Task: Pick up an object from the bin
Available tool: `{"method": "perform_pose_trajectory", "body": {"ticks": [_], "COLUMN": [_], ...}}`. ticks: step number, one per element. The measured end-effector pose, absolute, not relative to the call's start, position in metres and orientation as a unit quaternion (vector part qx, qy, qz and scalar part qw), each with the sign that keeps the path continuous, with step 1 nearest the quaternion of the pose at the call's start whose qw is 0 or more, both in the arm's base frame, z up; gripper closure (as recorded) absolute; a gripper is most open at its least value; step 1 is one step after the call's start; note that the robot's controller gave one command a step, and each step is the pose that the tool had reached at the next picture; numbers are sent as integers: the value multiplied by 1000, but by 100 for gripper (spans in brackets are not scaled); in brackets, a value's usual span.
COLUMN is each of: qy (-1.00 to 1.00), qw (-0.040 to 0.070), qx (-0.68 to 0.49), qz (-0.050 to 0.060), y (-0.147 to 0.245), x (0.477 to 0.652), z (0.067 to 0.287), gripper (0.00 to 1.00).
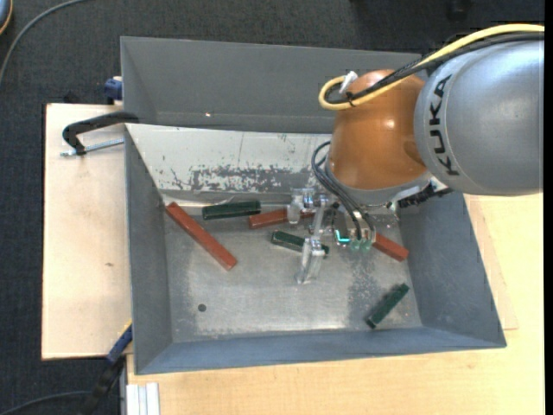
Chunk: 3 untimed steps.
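My gripper (308,262) hangs low over the middle of the bin floor, below the orange wrist cover. A small dark green block (286,240) lies just to its left, with its right end at the gripper's metal. A short red-brown stick (267,220) lies a little further back and left. To the gripper's right, a red piece (391,249) pokes out from under the wrist. Nothing shows as held.
A long red-brown stick (200,236) lies slanted at the left of the floor, with a dark green stick (232,210) behind it by the back wall. Another dark green stick (385,305) lies at the front right corner. The arm covers the bin's right rear.
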<state>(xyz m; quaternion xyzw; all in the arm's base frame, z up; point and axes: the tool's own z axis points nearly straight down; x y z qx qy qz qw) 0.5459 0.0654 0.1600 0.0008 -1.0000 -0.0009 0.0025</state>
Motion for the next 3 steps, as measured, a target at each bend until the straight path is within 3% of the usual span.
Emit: {"method": "perform_pose_trajectory", "body": {"ticks": [1,2,3], "qy": [-1000,-1000,-971], "qw": [-1,-2,-6], "qx": [28,29,240], "qz": [0,-1,0], "y": [24,27,64], "x": [592,592,588], "z": [74,79,219], "gripper": [0,100,100]}}
